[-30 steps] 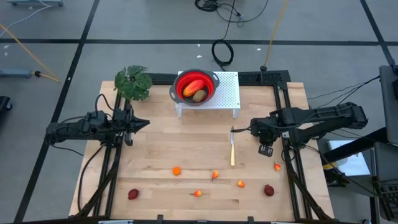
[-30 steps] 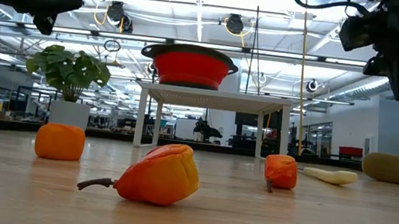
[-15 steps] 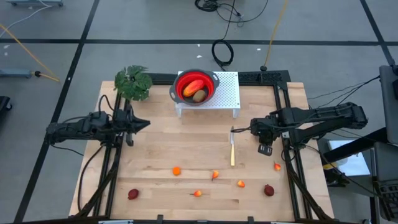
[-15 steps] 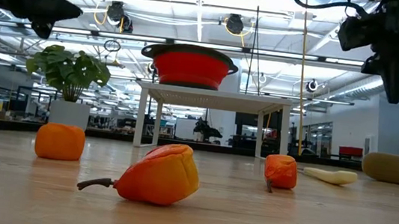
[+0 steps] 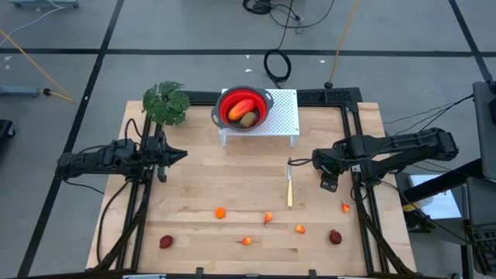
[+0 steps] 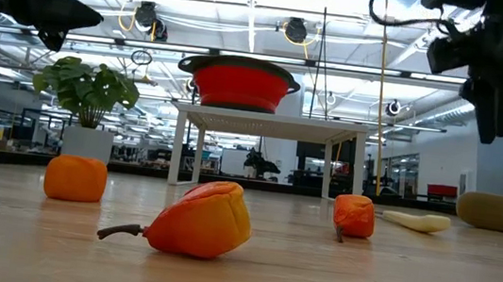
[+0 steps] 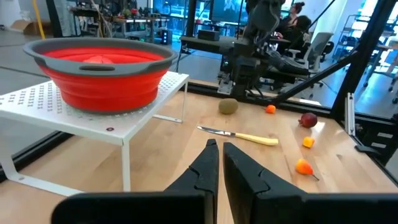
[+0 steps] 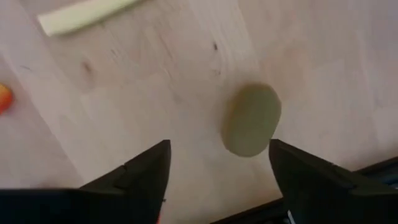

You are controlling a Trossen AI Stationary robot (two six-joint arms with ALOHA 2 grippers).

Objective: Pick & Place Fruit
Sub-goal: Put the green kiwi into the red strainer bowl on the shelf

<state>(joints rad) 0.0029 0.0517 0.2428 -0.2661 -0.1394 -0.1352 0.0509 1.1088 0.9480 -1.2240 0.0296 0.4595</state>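
Small toy fruits lie on the near half of the wooden table: orange ones (image 5: 220,212) (image 5: 267,218) (image 5: 300,229) and dark-red ones (image 5: 166,242) (image 5: 335,236). A brown oval fruit (image 8: 250,119) lies on the table near the right edge. My right gripper (image 8: 219,149) hangs open above it, pointing down and clear of it, and hides it in the high view (image 5: 329,184). A red bowl (image 5: 246,107) holds a red-yellow oblong fruit (image 5: 240,110) and another brown one (image 5: 249,119). My left gripper (image 5: 180,155) waits shut at the left, held level.
The bowl stands on a white perforated rack (image 5: 283,116) at the far middle. A slim knife (image 5: 290,188) lies just left of my right gripper. A leafy plant (image 5: 165,102) stands at the far left. Black frame rails (image 5: 364,209) run along both sides.
My right gripper has turned a little about its wrist above the brown oval fruit, staying in place. The fruits have not moved.
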